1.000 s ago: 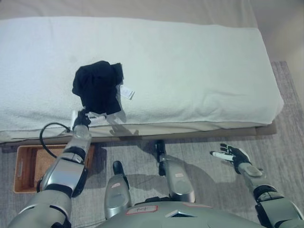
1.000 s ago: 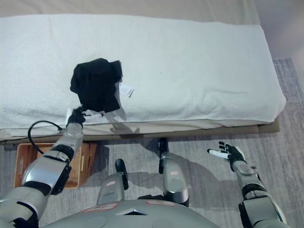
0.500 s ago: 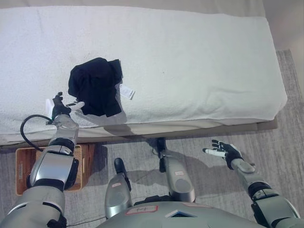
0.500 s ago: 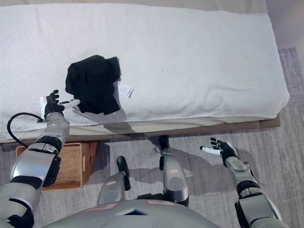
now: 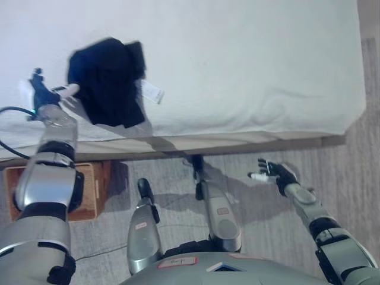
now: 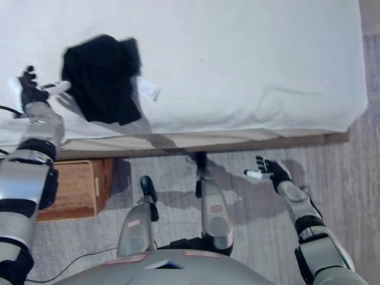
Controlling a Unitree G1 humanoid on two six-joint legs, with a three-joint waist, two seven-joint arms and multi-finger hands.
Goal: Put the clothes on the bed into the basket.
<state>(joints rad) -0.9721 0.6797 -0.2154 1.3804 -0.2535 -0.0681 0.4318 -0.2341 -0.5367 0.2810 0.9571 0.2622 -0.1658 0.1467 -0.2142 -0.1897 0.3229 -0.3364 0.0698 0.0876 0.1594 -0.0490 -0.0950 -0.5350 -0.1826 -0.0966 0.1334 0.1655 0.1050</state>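
A crumpled black garment with a white tag lies on the left part of the white bed. My left hand is over the bed just left of the garment, fingers spread open, one white tip next to the cloth's edge. My right hand hangs open and empty over the floor at the lower right. The woven brown basket stands on the floor below the bed's front edge, at the left.
A grey carpet covers the floor in front of the bed. The bed's front edge runs across the middle of the view.
The camera has tilted, shifting the whole picture. My left hand has risen from the bed's front edge to the garment's left side. The garment lies as before.
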